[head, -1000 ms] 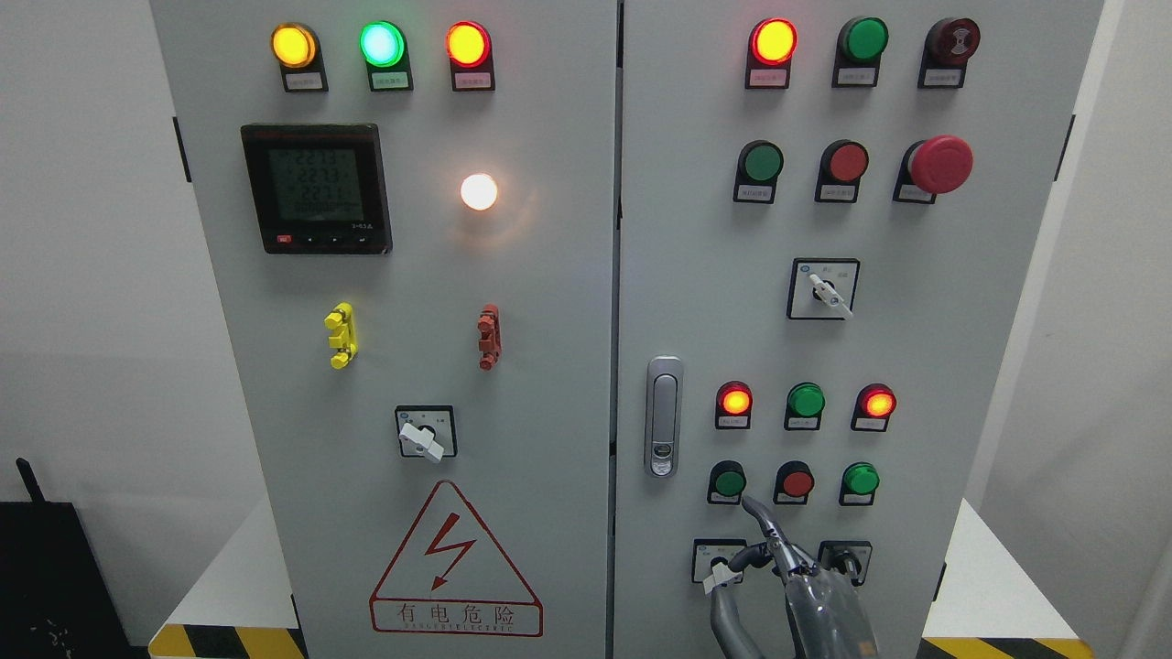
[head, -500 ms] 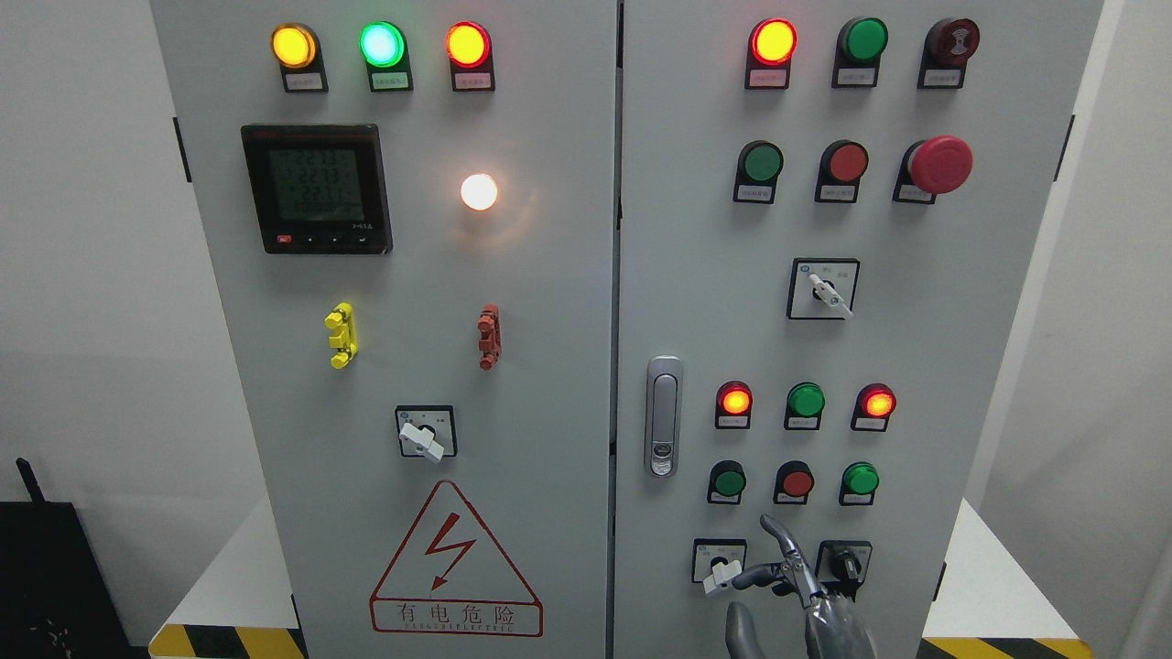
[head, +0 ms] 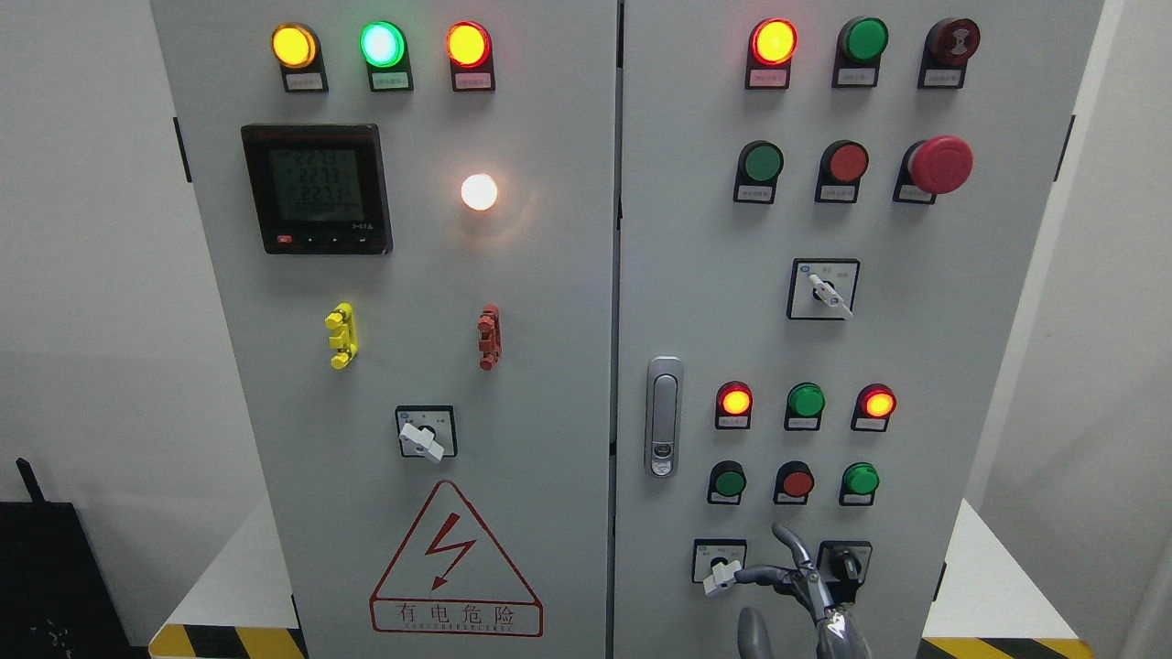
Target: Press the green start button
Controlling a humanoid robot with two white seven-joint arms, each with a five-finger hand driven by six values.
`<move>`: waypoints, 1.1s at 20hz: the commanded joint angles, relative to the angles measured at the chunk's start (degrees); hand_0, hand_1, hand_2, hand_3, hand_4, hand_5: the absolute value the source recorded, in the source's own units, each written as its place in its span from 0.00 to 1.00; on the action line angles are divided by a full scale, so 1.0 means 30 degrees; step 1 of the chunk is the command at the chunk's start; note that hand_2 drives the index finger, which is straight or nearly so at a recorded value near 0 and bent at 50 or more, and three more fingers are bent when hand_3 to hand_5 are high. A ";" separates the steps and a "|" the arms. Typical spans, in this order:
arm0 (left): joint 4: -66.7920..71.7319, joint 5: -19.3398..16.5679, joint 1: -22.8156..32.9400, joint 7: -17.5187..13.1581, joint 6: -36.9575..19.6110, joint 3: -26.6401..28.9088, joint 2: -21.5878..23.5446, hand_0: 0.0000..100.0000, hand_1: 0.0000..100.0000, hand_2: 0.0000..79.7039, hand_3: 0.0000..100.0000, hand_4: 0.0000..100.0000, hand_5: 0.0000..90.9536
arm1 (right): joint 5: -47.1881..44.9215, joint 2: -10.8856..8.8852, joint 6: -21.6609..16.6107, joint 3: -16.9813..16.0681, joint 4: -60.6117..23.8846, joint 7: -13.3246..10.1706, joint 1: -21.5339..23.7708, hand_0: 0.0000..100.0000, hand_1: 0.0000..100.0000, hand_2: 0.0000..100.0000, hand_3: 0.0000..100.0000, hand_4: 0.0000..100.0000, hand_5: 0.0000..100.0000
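The grey control cabinet [head: 916, 348] fills the head view. On its right door, the lower button row has a dark green button [head: 730, 481], a red button [head: 797, 482] and a brighter green button [head: 861, 478]. My right hand [head: 762, 555] comes up from the bottom edge, below this row. One finger [head: 789, 538] points up and another [head: 758, 575] points left. It holds nothing and touches no button. The fingertip is below and between the dark green and red buttons. The left hand is out of view.
Two rotary switches [head: 719, 560] [head: 844, 560] sit beside the hand. A door handle [head: 663, 416] is to the left of the button row. A selector switch [head: 823, 289], a red emergency button [head: 938, 165] and another green button [head: 762, 162] are higher up.
My right hand has dropped down and to the right, away from the dark green button. Its fingertip was just below that button one second ago. The lamps look unchanged.
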 commanded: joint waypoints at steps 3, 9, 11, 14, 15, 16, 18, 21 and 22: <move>0.0000 0.0000 -0.0004 0.0001 -0.0010 0.0000 0.0000 0.12 0.56 0.00 0.00 0.00 0.00 | -0.1924 -0.0003 0.0206 0.0718 -0.0854 -0.0109 0.1015 0.60 0.32 0.00 0.24 0.22 0.09; 0.0000 0.0000 0.0025 0.0001 -0.0010 0.0000 0.0000 0.12 0.56 0.00 0.00 0.00 0.00 | -0.3214 -0.0033 0.0235 0.1129 -0.1088 -0.0079 0.1660 0.48 0.29 0.00 0.14 0.08 0.00; 0.0000 0.0000 -0.0004 0.0001 -0.0010 0.0000 0.0000 0.12 0.56 0.00 0.00 0.00 0.00 | -0.3710 -0.0062 0.0235 0.1158 -0.1088 -0.0050 0.1660 0.44 0.26 0.00 0.10 0.02 0.00; 0.0000 0.0000 -0.0004 0.0001 -0.0010 0.0000 0.0000 0.12 0.56 0.00 0.00 0.00 0.00 | -0.4240 -0.0091 0.0235 0.1158 -0.1088 0.0153 0.1660 0.40 0.24 0.00 0.07 0.00 0.00; 0.0000 0.0000 -0.0004 0.0001 -0.0010 0.0000 0.0000 0.12 0.56 0.00 0.00 0.00 0.00 | -0.4240 -0.0033 0.0235 0.1158 -0.1088 0.0503 0.1689 0.38 0.22 0.00 0.06 0.00 0.00; 0.0000 0.0000 -0.0004 0.0001 -0.0010 0.0000 0.0000 0.12 0.56 0.00 0.00 0.00 0.00 | -0.4240 -0.0033 0.0235 0.1158 -0.1088 0.0797 0.1719 0.37 0.21 0.00 0.04 0.00 0.00; 0.0000 0.0000 -0.0004 0.0001 -0.0010 0.0000 0.0000 0.12 0.56 0.00 0.00 0.00 0.00 | -0.4269 -0.0033 0.0235 0.1158 -0.1088 0.0829 0.1719 0.34 0.21 0.00 0.02 0.00 0.00; 0.0000 0.0000 -0.0004 0.0001 -0.0010 0.0000 0.0000 0.12 0.56 0.00 0.00 0.00 0.00 | -0.4649 -0.0033 0.0235 0.1158 -0.1088 0.0858 0.1690 0.31 0.18 0.00 0.00 0.00 0.00; 0.0000 0.0000 -0.0004 0.0001 -0.0010 0.0000 0.0000 0.12 0.56 0.00 0.00 0.00 0.00 | -0.4650 -0.0033 0.0235 0.1158 -0.1088 0.0858 0.1690 0.29 0.18 0.00 0.00 0.00 0.00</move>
